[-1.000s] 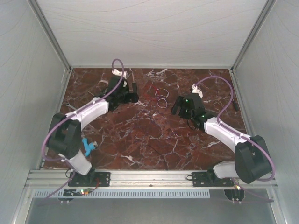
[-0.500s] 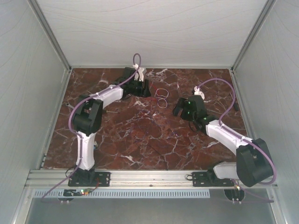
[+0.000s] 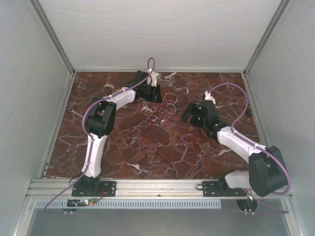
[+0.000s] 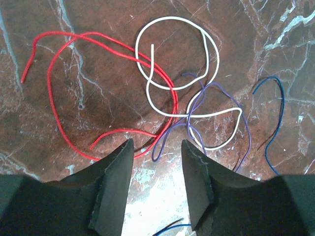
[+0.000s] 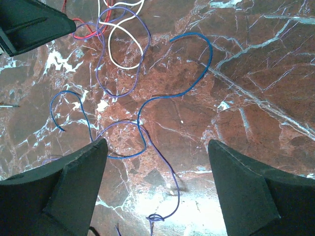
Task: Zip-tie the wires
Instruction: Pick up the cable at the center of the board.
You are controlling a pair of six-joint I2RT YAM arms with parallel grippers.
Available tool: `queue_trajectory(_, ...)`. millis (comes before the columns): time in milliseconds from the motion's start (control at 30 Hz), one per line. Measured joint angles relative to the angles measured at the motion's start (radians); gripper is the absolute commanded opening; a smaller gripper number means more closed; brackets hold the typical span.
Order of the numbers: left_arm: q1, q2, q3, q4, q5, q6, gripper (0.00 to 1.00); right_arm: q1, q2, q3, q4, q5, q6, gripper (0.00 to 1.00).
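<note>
The wires lie loose on the marble at the far middle. In the left wrist view they spread just ahead of my fingers: red strand, white loops, purple strand, blue strand. My left gripper hovers at their near edge, jaws partly apart with nothing pinched; a blue wire end lies under the gap. My right gripper stands wide open over blue wire and purple wire, holding nothing. In the top view the left gripper and right gripper flank the tangle.
The marble table is enclosed by grey walls on both sides and behind. A small dark object lies by the right wall. A thin grey stick lies near the left edge. The left finger shows at the right wrist view's top left.
The left arm has swung right and stretched out toward the wires, and its jaws have narrowed from wide open. The right arm has barely moved.
</note>
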Motion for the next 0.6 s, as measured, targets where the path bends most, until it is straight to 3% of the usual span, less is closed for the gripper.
queue_trajectory(433,-0.007,0.037,0.029,-0.032,0.031,0.01,0.4,-0.011,0.0,-0.002,0.005,-0.017,0.004,0.8)
queue_trajectory(600,-0.007,0.041,0.029,-0.037,0.049,0.016,0.27,-0.011,0.0,-0.002,0.007,-0.022,0.004,0.8)
